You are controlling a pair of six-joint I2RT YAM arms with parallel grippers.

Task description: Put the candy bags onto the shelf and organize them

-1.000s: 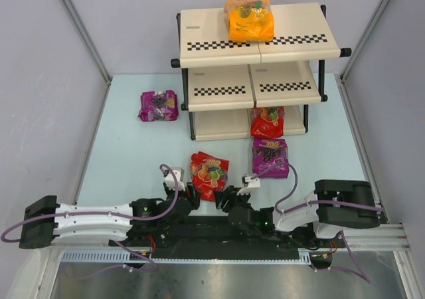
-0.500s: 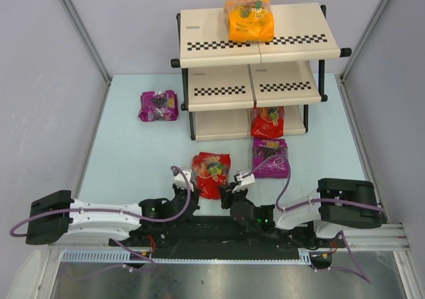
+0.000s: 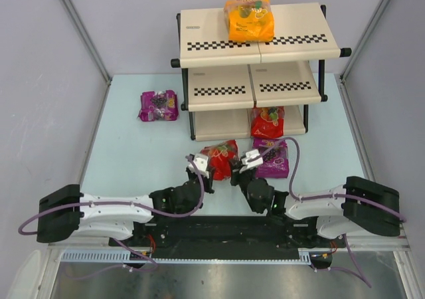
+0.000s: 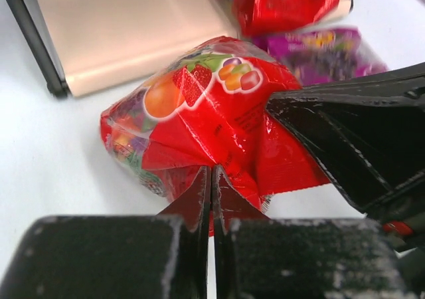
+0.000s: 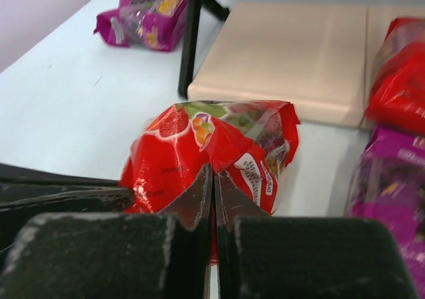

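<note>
Pinching folds of glossy red plastic candy pouch (image 3: 221,158): left gripper (image 4: 211,183), right gripper (image 5: 213,183) both clamped. Risk: uneven pull slips film, dropping short of cream stepped shelf (image 3: 216,123).

Pale lavender walls (image 3: 40,60) enclose a light blue table (image 3: 126,153) under soft, even light.

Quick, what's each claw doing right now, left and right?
Left claw: closed, pinching the red candy bag.
Right claw: closed, pinching the same red candy bag.
</note>
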